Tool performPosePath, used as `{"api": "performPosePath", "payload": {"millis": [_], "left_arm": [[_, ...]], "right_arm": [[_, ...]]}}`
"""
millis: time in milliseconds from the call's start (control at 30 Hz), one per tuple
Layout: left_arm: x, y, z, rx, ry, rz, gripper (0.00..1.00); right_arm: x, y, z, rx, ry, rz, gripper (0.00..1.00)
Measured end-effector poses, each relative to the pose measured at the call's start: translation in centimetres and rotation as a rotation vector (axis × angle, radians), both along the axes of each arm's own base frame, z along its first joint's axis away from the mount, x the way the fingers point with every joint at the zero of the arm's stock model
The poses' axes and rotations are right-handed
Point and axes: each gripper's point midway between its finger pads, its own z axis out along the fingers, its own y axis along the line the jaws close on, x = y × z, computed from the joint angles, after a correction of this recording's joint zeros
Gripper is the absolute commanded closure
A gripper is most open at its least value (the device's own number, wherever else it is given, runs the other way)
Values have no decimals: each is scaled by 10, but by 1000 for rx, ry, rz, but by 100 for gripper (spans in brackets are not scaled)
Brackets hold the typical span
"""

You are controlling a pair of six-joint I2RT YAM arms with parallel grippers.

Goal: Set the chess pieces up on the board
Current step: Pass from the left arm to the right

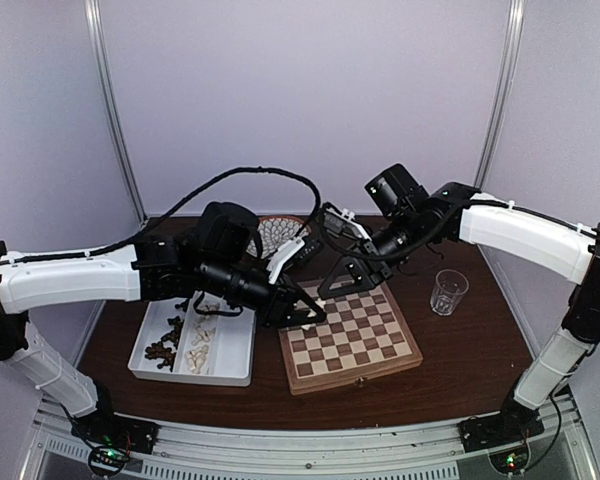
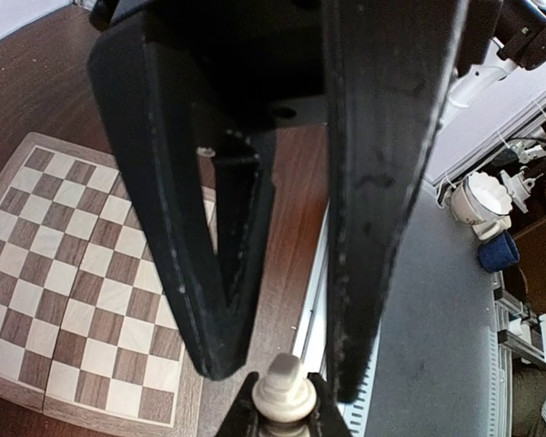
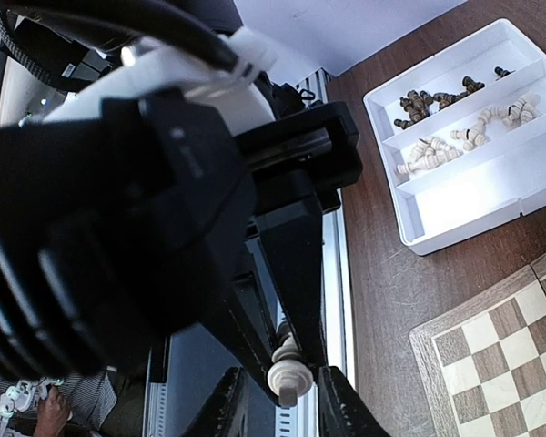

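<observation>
The cream chess piece is tiny, light, turned wood. It is hard and stiff but smooth and rounded, so I judge it apt to twist or pop out of a careless pinch. The best hold looks to be the narrow waist above its wide foot, with flat pads square on either side.

My left gripper is clamped on the piece at the bottom centre of the left wrist view, just right of the lower corner of the board. My right gripper has its jaws apart, one on each side of the same piece at the bottom centre of the right wrist view. A sliver of gap shows on both sides. The other pieces lie in the white tray at upper right there.
</observation>
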Motion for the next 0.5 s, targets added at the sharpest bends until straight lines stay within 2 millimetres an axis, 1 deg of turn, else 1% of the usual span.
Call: {"api": "performPosePath", "payload": {"millis": [133,267,433,500], "left_arm": [[2,-2,6,-25,-6,5,91],[2,-3,8,-34,-8,8,91],[2,-3,7,-28,0,12,91],[2,-1,4,-16,11,19,91]], "right_arm": [[-2,1,-1,1,2,6,75],[-2,1,-3,1,7,7,81],[-2,1,-3,3,8,8,94],[-2,1,-5,3,5,6,98]]}}
